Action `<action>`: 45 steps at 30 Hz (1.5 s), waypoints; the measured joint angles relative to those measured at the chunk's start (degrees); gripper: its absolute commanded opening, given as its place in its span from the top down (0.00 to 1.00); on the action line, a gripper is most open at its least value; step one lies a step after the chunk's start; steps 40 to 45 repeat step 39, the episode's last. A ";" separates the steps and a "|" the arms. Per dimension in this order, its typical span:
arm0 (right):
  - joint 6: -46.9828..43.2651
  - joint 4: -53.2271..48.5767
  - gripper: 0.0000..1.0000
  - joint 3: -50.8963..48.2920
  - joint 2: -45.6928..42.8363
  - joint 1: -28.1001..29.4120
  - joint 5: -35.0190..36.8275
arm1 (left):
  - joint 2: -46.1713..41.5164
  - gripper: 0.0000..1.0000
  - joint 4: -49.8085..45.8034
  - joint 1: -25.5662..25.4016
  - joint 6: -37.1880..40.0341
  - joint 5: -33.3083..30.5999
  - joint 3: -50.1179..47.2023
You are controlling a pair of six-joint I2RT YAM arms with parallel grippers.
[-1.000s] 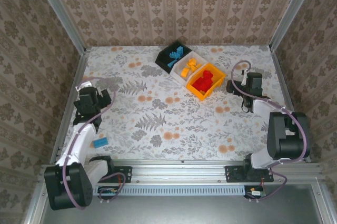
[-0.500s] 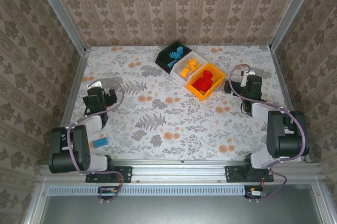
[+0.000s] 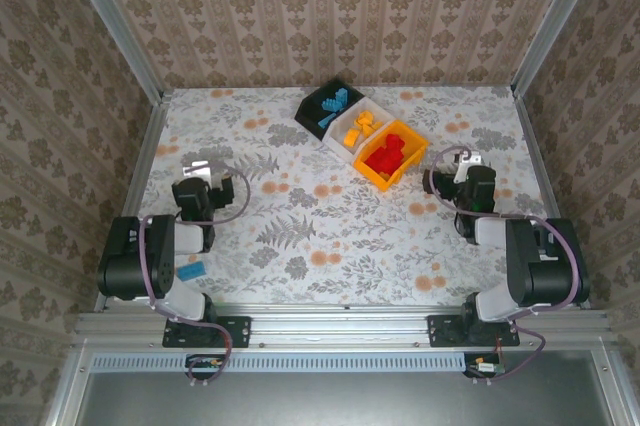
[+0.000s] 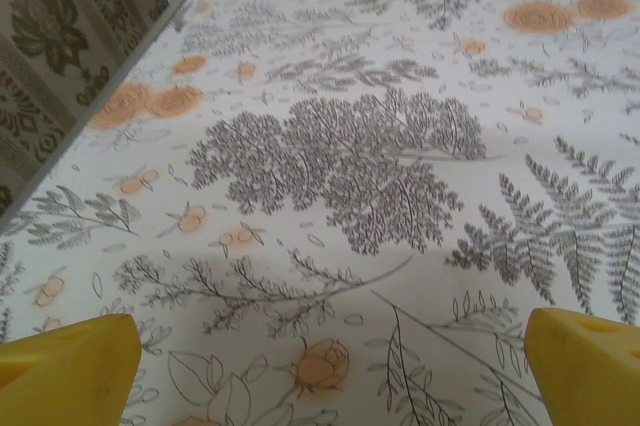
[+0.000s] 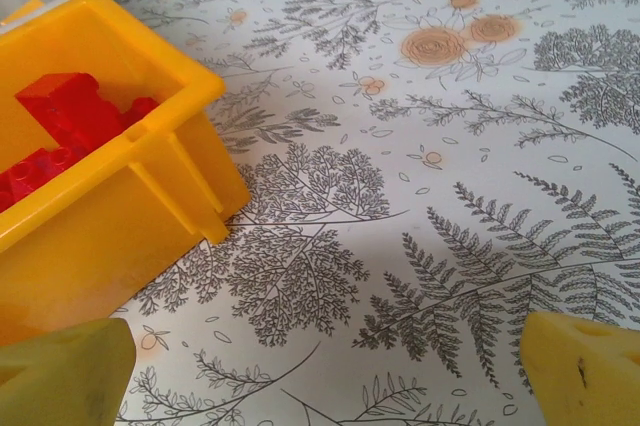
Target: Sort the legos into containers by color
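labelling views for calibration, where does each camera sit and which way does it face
Top external: high behind the robot, looking down on the table, three bins and both arms.
Left wrist: on the left arm, low over the table, looking ahead; left claw tips at the bottom corners.
Right wrist: low, facing the orange-yellow bin of red legos; right claw tips at the bottom corners.
Shared: top external and right wrist both show that bin.

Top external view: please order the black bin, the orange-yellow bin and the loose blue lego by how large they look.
Largest: the orange-yellow bin and the black bin, about alike.
Smallest by far: the loose blue lego.
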 measured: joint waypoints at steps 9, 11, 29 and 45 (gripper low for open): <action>-1.95 5.49 0.00 -0.37 2.36 3.17 3.30 | 0.00 0.00 1.18 -0.04 0.09 -0.74 0.13; -2.23 5.70 0.00 -0.37 2.36 3.19 3.67 | 0.00 0.00 1.25 -0.07 0.11 -0.74 0.15; -2.86 6.56 0.00 -0.37 2.36 3.58 4.90 | 0.00 0.00 1.25 -0.17 0.35 -1.03 0.24; -3.06 6.56 0.00 -0.37 2.36 3.78 5.07 | 0.00 0.00 1.25 -0.17 0.35 -1.18 0.24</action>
